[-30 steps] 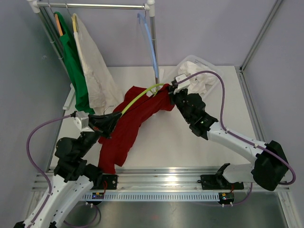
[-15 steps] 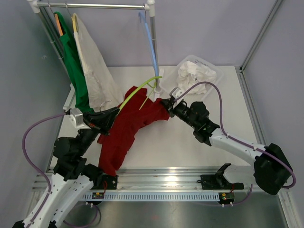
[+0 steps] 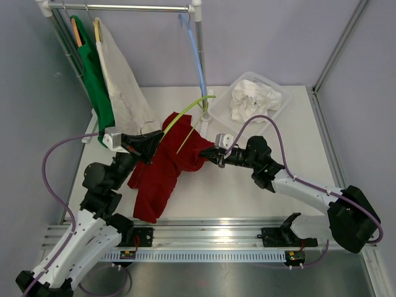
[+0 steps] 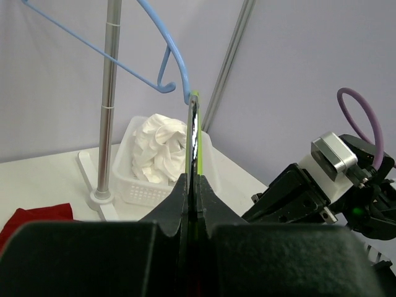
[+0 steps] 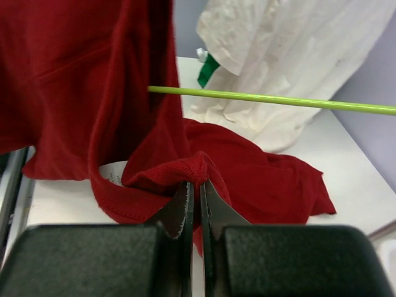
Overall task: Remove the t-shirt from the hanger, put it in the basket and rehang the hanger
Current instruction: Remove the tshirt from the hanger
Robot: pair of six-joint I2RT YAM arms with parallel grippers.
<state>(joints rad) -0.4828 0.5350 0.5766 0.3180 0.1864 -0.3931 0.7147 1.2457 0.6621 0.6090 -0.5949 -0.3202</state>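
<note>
A red t-shirt hangs partly on a lime-green hanger over the table's middle left. My left gripper is shut on the green hanger; in the left wrist view the hanger's thin arm runs up from between the closed fingers. My right gripper is shut on the shirt's collar edge; in the right wrist view the red ribbed fabric is pinched between the fingertips, and the green hanger arm crosses above it, bare of cloth on that side.
A clothes rail at the back holds a green garment, a white garment and an empty blue hanger. The rail's post base stands mid-table. A white basket with white cloth sits back right.
My right gripper has pulled the red shirt's collar toward the left and nearer, off the hanger's right arm. My left gripper has lifted the hanger slightly away and right.
</note>
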